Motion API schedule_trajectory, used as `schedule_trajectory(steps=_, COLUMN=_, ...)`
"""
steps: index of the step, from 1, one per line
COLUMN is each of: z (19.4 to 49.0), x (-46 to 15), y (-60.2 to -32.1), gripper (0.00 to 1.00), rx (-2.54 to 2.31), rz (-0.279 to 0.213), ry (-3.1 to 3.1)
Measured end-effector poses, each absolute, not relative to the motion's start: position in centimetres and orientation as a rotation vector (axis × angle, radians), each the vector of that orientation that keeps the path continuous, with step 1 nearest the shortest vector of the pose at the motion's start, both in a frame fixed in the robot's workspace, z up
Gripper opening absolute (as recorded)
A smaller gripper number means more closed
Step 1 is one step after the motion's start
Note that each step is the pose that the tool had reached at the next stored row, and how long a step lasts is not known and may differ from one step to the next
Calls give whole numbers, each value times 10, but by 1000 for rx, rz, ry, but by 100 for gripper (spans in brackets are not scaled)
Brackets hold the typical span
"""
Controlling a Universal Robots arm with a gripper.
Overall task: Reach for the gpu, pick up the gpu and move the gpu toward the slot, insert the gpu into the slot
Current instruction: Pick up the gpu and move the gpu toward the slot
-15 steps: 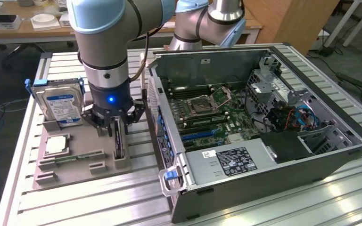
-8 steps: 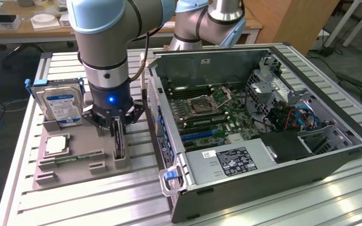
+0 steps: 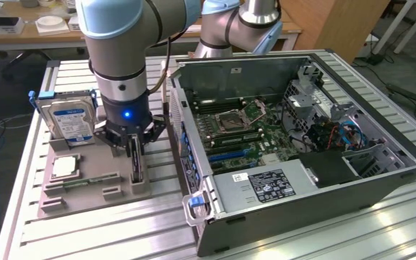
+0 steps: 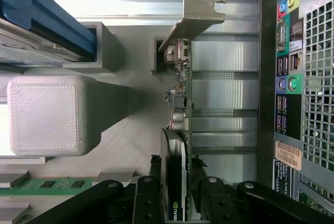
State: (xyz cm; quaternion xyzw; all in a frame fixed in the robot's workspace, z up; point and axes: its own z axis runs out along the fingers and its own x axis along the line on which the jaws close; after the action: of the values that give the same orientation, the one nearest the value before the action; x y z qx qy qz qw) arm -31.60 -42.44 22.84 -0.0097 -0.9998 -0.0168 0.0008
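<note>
While the gripper (image 3: 134, 142) sits low over the gpu (image 3: 136, 169), astride its upper edge, I cannot tell whether it is clamped on the card or merely straddles it. The gpu stands on edge in a gray holder tray (image 3: 85, 199), left of centre in the exterior view, with its silver bracket (image 4: 201, 4) at the far end. A hard drive (image 3: 71, 119) stands further left. The open computer case (image 3: 266, 59) takes the right half, motherboard (image 3: 240, 130) exposed. The reach looks done. Lifting, carrying and inserting appear left to do.
</note>
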Motion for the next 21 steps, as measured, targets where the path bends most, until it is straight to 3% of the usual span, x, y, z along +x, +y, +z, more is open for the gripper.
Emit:
schedule_trajectory(steps=14, z=228, x=-316, y=-424, gripper=35, rx=-30, rz=-53, ry=-3139)
schedule_trajectory(steps=16, z=229, x=-316, y=-424, gripper=34, rx=-30, rz=-52, ry=-3139)
schedule_trajectory(steps=17, z=229, x=-316, y=-424, gripper=27, rx=-30, rz=-52, ry=-3139)
schedule_trajectory(steps=21, z=228, x=-316, y=-424, gripper=27, rx=-30, rz=-52, ry=-3139)
